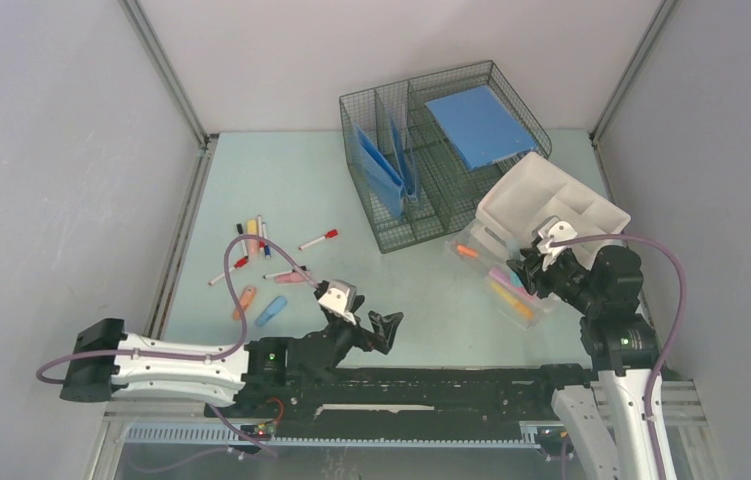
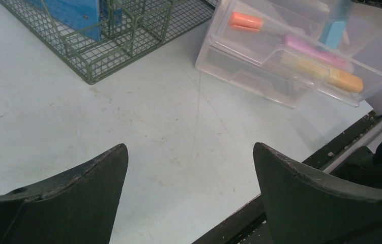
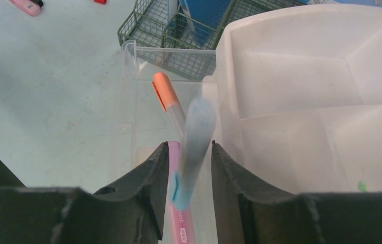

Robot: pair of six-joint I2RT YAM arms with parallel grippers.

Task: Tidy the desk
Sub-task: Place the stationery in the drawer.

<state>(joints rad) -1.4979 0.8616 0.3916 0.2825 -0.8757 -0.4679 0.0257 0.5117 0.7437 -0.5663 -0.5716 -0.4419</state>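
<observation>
The pale mint-green desk (image 1: 281, 190) holds loose pens and highlighters at the left: a red-capped pen (image 1: 319, 239), a blue highlighter (image 1: 272, 310), an orange one (image 1: 243, 302) and a pink one (image 1: 296, 278). My right gripper (image 1: 528, 262) hangs over a clear plastic tray (image 1: 541, 313). In the right wrist view its jaws (image 3: 189, 145) are narrowly apart, and a blurred blue highlighter (image 3: 196, 137) stands loose between them. Orange (image 3: 164, 91) and pink (image 3: 183, 229) highlighters lie in the tray below. My left gripper (image 1: 371, 330) is open and empty over bare desk near the front edge (image 2: 188, 147).
A wire mesh organizer (image 1: 431, 150) with blue folders (image 1: 481, 125) stands at the back centre. A white compartment tray (image 1: 551, 200) leans beside the clear tray. A black rail (image 1: 431, 385) runs along the near edge. Grey walls enclose the other three sides.
</observation>
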